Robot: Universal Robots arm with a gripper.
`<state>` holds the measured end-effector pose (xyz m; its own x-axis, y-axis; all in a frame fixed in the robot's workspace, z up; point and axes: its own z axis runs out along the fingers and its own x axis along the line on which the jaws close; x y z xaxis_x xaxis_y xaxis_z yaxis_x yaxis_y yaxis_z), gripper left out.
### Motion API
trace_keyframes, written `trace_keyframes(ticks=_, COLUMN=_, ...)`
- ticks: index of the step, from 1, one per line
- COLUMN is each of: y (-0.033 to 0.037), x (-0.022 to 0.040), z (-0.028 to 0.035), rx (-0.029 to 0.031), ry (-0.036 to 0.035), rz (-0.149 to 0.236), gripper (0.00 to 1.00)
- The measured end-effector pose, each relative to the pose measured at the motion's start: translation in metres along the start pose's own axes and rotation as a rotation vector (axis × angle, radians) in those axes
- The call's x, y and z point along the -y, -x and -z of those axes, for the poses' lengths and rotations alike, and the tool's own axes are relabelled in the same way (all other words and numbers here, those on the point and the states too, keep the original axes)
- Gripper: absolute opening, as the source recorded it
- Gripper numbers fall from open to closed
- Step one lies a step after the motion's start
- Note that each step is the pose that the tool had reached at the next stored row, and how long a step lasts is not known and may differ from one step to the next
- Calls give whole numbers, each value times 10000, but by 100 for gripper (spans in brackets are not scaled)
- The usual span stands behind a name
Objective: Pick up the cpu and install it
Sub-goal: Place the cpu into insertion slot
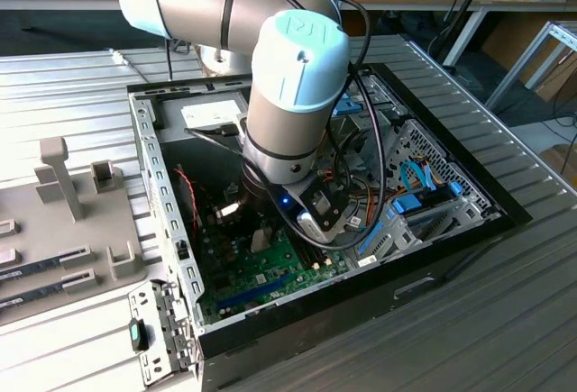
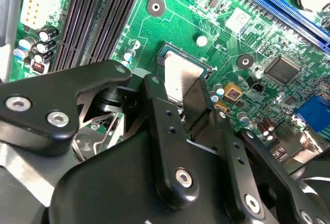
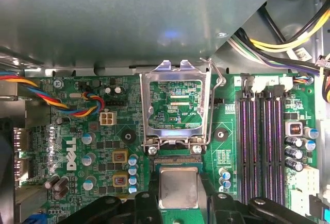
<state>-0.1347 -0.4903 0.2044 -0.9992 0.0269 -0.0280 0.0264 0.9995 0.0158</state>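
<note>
The cpu [image 3: 178, 187], a small square chip with a silver top, is low over the socket [image 3: 178, 160] on the green motherboard [image 3: 103, 95] and sits between my gripper's [image 3: 178, 197] black fingers [image 3: 207, 193]. In the second wrist view the cpu [image 2: 180, 74] has one finger [image 2: 154, 98] against each of two opposite sides, so the gripper [image 2: 179, 92] is shut on it. I cannot tell whether the chip rests in the socket or hangs just above it. The hinged metal socket frame [image 3: 175, 105] stands swung open beside the socket. In the exterior view my arm [image 1: 293, 95] reaches down into the computer case [image 1: 162, 185].
Black memory slots [image 3: 260, 131] run along one side of the socket. Coloured fan wires [image 3: 77, 103] and a blue expansion slot [image 2: 278, 2] lie on the board. Cable bundles [image 1: 361, 176] and a drive cage [image 1: 424, 194] crowd the case. A grey fixture tray [image 1: 63, 221] lies at the exterior view's left.
</note>
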Motion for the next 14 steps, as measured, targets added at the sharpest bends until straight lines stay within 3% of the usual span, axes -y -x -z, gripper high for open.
trace_keyframes(ticks=6, y=6, x=4, z=-39, rx=-83, ry=-21, rz=17, gripper=40)
trace_keyframes(ticks=14, y=8, x=2, z=-39, rx=-80, ry=-29, rz=25, gripper=39)
